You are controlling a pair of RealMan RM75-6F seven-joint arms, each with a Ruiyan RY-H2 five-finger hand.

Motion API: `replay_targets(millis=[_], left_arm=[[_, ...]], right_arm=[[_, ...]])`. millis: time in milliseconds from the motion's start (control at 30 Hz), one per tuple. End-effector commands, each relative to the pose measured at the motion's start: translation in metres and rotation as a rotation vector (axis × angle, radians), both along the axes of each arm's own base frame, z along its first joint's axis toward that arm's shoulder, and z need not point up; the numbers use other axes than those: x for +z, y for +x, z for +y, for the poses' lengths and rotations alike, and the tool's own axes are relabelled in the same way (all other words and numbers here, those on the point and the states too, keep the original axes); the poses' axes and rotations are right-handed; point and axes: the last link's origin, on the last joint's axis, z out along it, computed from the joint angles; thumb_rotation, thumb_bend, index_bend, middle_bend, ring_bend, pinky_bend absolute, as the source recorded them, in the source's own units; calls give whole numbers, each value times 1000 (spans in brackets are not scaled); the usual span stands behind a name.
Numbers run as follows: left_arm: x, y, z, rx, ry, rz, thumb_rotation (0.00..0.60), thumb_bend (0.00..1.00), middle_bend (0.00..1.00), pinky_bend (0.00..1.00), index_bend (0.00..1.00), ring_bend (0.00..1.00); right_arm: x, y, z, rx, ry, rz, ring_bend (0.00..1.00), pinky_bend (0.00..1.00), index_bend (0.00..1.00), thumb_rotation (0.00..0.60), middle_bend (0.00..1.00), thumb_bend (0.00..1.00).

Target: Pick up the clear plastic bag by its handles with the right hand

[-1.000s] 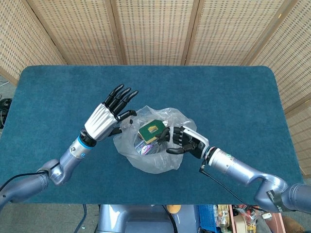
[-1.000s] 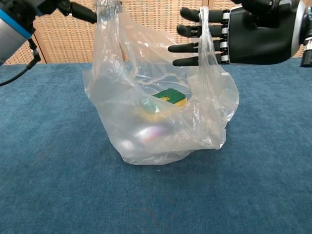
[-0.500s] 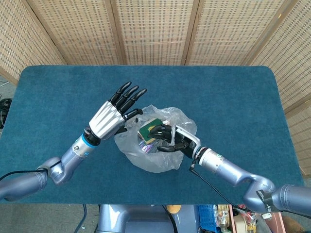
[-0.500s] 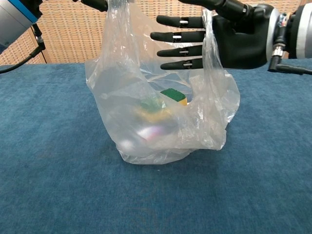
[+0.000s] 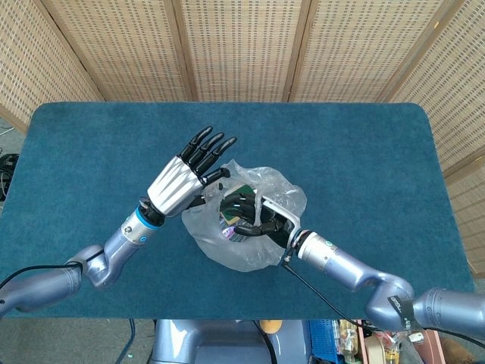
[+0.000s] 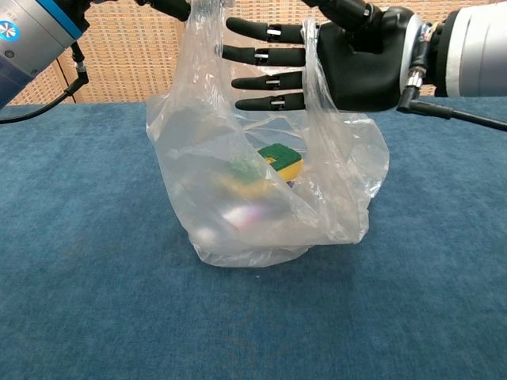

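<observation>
A blue carpeted desk (image 5: 83, 152) stands before woven cane screens (image 5: 235, 45). At the left, the left hand (image 5: 186, 176) is raised with its fingers spread, pinching one handle of the clear plastic bag (image 6: 261, 198), which sits mid-desk. Inside lies a green-and-yellow sponge (image 6: 279, 161); paler things beneath it are too blurred to name. The right hand (image 6: 333, 55) reaches through the other handle, fingers straight and apart, gripping nothing. The chest view crops both arms.

The bag (image 6: 261, 198) is clear; its sponge (image 6: 279, 158) is green over yellow. The table (image 5: 356, 152) is teal. The screen (image 5: 242, 45) is tan lattice.
</observation>
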Motion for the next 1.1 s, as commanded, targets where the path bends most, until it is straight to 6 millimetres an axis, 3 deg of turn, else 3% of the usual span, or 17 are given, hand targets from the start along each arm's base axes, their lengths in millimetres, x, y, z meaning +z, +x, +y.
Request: replay_targets(millis=[33, 767, 1100], left_arm=[[-1, 3, 0, 0, -3, -3, 600, 415, 0, 0, 441, 0], [-5, 7, 2, 18, -20, -25, 600, 413, 0, 0, 440, 0], [-10, 7, 3, 30, -28, -18, 600, 415, 0, 0, 435, 0]], right_arm=[[-2, 3, 0, 0, 6, -8, 72, 69, 307, 600, 311, 65], [-20, 10, 0, -21, 14, -6, 4, 1, 254, 600, 249, 67], [-19, 18, -2, -46, 23, -52, 4, 0, 241, 600, 248, 68]])
